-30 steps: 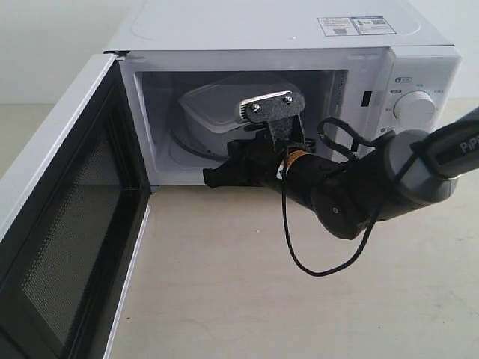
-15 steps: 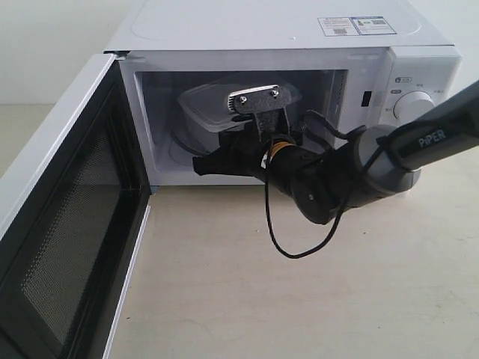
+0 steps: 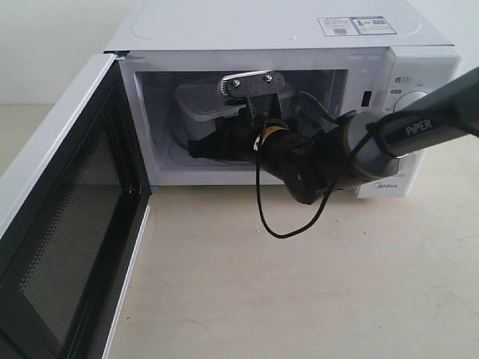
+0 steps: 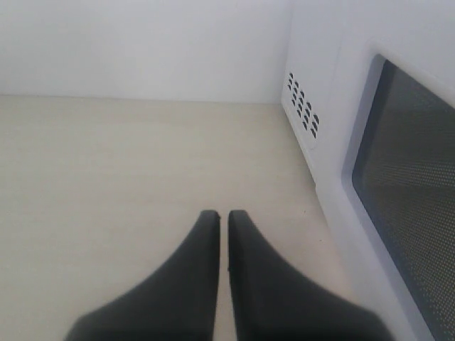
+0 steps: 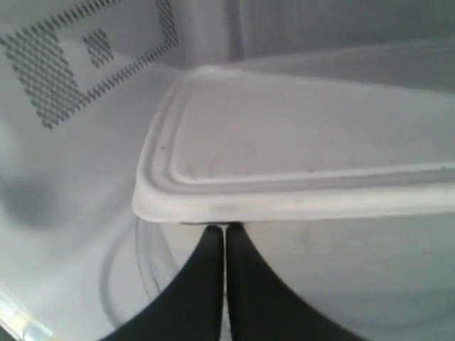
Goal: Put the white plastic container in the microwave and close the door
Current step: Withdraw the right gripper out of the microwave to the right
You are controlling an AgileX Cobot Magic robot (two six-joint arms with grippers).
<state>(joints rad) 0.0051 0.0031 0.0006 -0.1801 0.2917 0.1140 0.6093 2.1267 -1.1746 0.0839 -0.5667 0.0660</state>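
The microwave (image 3: 262, 30) stands with its door (image 3: 67, 224) swung wide open to the left. The white plastic container (image 3: 196, 101) is inside the cavity, over the glass turntable (image 5: 121, 273). My right gripper (image 3: 193, 146) reaches into the opening. In the right wrist view it (image 5: 225, 229) is shut, its two tips side by side against the container's (image 5: 298, 142) wall just under the lid rim, with nothing between them. My left gripper (image 4: 223, 214) is shut and empty, low over the table beside the door's outer window (image 4: 412, 206).
A black cable (image 3: 281, 224) loops down from the right arm over the beige tabletop (image 3: 299, 299). The control panel with its round knob (image 3: 410, 101) is behind the arm. Vent holes (image 4: 302, 106) mark the microwave's side wall.
My right arm has pushed deeper into the microwave and to the left, and the container has shifted back and left with it. The door has not moved.
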